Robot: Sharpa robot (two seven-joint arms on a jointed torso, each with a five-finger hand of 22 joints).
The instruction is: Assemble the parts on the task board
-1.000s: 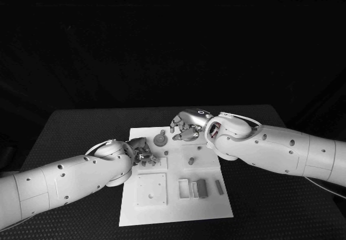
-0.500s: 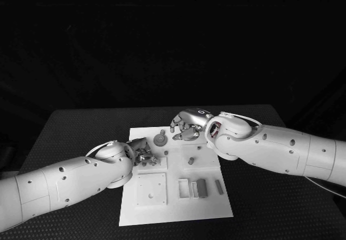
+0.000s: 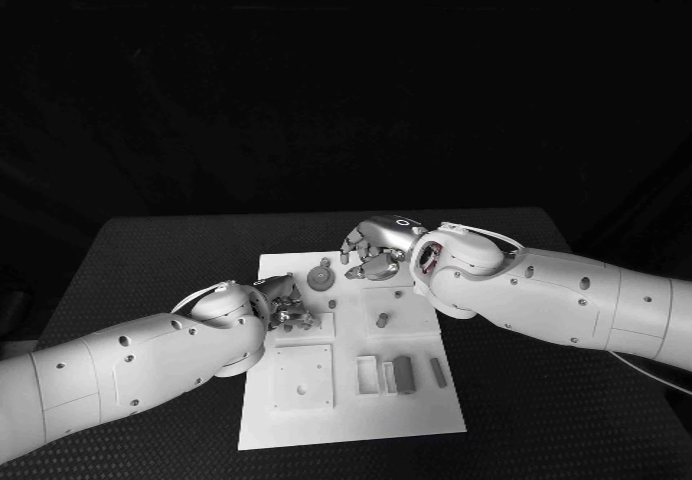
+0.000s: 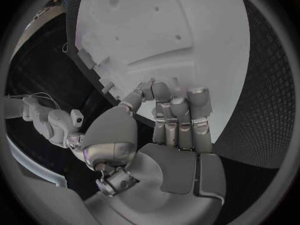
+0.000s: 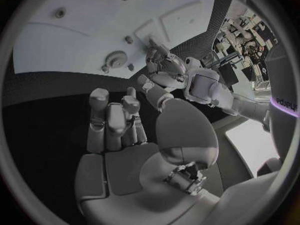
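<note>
Task board [image 3: 353, 400] lies flat mid-desk [image 3: 159, 270], long side running from the near edge toward the far edge. Both arms work over its far half.

Left robot hand [image 3: 284, 305]: fingers curled in close over the square block [image 3: 315, 325] near the board's left edge. Whether it pinches a small part there I cannot tell; the fingertips hide the spot. In the left wrist view the fingers [image 4: 178, 122] are bunched together against the board's edge.

Right robot hand [image 3: 378, 250]: hovers at the far edge of the board, fingers curled, just beside the gear [image 3: 320, 279]. No part visible in it from the right wrist view, where the fingers [image 5: 112, 120] stand side by side over dark desk; held or empty not resolved.

Parts on board: gear near far-left corner; a short peg [image 3: 382, 321] upright mid-board; bar pieces [image 3: 405, 376] lined up near the right edge, nearer half; a second square plate [image 3: 303, 378] toward the near-left corner.

Judgement: step in hand looks like seating a small piece at the left block, right hand standing by near the gear. Next move calls for fine alignment over the hole, then a straight downward press; a tilted part would likely jam.
</note>
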